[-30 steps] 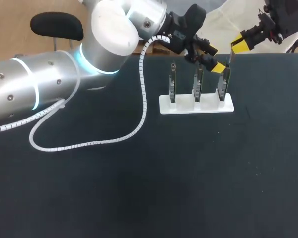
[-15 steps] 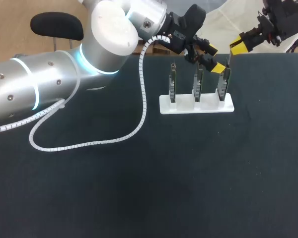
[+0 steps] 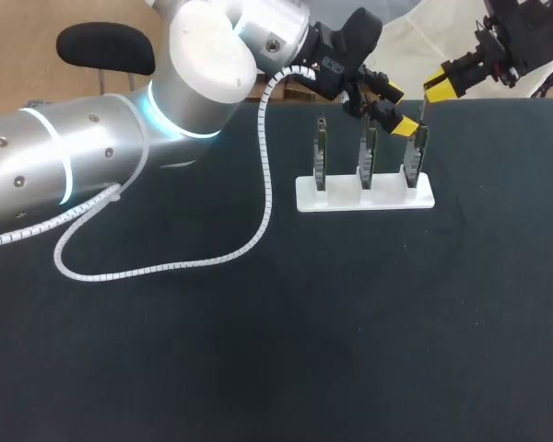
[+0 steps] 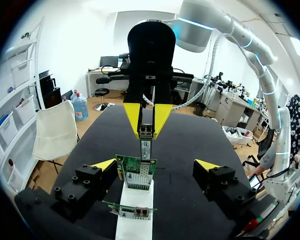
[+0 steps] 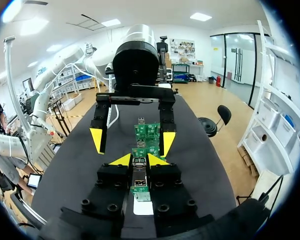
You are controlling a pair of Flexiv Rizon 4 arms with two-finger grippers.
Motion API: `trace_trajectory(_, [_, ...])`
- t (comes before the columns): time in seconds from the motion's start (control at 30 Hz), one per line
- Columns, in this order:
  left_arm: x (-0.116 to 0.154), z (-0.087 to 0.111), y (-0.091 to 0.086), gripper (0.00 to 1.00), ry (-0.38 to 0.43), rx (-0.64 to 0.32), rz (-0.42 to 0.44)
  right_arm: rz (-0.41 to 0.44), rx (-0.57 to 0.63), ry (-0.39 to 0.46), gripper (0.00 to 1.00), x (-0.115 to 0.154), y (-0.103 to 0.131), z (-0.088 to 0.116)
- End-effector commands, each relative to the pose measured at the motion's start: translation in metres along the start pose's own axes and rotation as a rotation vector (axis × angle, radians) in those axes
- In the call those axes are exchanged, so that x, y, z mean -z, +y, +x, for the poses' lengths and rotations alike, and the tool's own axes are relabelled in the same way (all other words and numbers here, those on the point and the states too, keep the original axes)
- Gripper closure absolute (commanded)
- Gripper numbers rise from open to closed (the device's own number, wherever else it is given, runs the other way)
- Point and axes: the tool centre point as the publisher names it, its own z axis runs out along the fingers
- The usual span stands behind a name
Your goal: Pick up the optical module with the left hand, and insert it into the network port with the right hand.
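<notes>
Where the right gripper [image 5: 138, 161] clamps the optical module [image 4: 146, 146] between its yellow tips, the module hangs upright. Its lower end meets the network port [image 4: 141, 170] atop the end card [image 4: 132, 182]; whether it is seated cannot be told. The left gripper [image 4: 155, 167] stands wide apart, one finger on each side of that card. A middle card [image 3: 367, 158] and a last card [image 3: 321, 152] stand alongside on the white stand [image 3: 364, 197], which sits near the table's [image 3: 258, 350] far edge. A coiled white cable [image 3: 263, 198] hangs beside the stand, and broad black tabletop stretches nearer the robot.
</notes>
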Motion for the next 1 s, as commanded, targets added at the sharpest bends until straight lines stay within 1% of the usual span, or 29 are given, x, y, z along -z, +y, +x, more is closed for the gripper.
trace_trajectory(0.03, [-0.0004,-0.0013,0.0012,0.0,0.006,0.002,0.002,0.013,-0.001,-0.009,1.0,-0.0021,0.0028,0.0016])
trace_trajectory(0.07, [-0.0004,-0.0013,0.0012,0.0,0.006,0.002,0.002,0.015,0.003,0.002,1.0,-0.002,0.0025,0.0024])
trace_trajectory(0.23, [-0.0004,-0.0013,0.0012,0.0,0.006,0.002,0.002,0.021,0.003,0.004,1.0,-0.0011,0.0023,0.0044])
trace_trajectory(1.0, [-0.0004,-0.0013,0.0012,0.0,0.006,0.002,0.002,0.043,0.0,0.002,1.0,-0.0068,0.003,0.0086])
